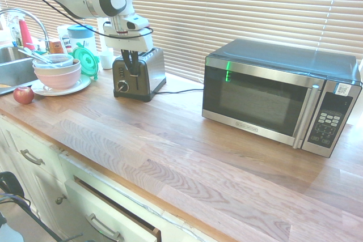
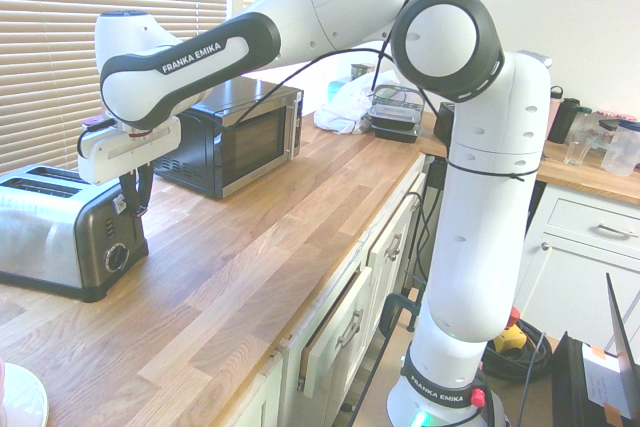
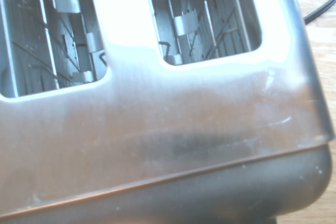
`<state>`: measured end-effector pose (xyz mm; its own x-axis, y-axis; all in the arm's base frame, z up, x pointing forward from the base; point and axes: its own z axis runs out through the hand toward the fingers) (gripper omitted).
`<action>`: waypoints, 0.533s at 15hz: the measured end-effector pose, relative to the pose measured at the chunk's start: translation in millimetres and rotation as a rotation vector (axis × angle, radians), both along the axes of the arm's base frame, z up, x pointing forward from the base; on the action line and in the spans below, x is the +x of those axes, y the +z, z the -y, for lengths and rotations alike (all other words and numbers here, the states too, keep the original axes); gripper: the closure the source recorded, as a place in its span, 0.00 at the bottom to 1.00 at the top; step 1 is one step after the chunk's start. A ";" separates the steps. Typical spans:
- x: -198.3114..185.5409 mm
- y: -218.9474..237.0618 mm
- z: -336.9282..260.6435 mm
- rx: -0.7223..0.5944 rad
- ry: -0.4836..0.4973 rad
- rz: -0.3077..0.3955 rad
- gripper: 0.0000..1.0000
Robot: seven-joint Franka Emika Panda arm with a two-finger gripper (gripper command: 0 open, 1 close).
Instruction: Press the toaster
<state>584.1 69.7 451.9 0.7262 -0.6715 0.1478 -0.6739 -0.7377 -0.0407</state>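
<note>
Toaster [image 1: 139, 74] and gripper [image 1: 131, 69] meet at the narrow end of the appliance, where the white arm [image 2: 200, 52] points its gripper straight down over the lever, just above the round knob [image 1: 122, 86]. The placement suits the job: pressing the toaster means pushing that lever down, and a vertical approach at the control end puts the fingers directly over it. The dark fingers look close together against the toaster's end face, but whether they are pressed together, or pinching the lever, cannot be told from either outside view. The wrist view looks down on the toaster's top, with both slots empty, their wire guides visible and no bread loaded.

The toaster stands on the wooden surface [image 1: 187, 140] in front of the window blinds, its black cord [image 1: 181, 90] trailing toward the microwave [image 1: 281, 94], which sits well apart from the toaster on the same surface. On the toaster's other side are a stack of bowls [image 1: 57, 72] on a plate, a red apple [image 1: 23, 95] and the sink [image 1: 11, 63].

Readable writing is scarce. The arm carries "FRANKA EMIKA" in white letters on its dark band. The microwave door bears a small brand mark along its lower edge, too small to read, and its keypad labels are likewise illegible.
</note>
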 end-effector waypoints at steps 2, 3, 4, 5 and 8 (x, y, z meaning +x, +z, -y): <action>0.0 1.6 -1.2 0.000 0.002 0.003 1.00; 0.1 3.7 -1.4 0.000 0.002 0.006 1.00; 0.5 7.1 -1.5 0.000 0.002 0.012 1.00; 1.1 11.9 -1.5 0.001 0.002 0.017 1.00; 3.0 25.6 0.7 0.000 -0.004 0.025 1.00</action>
<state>587.1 69.0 477.4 0.7194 -0.6745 0.1658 -0.6758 -0.7349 -0.0574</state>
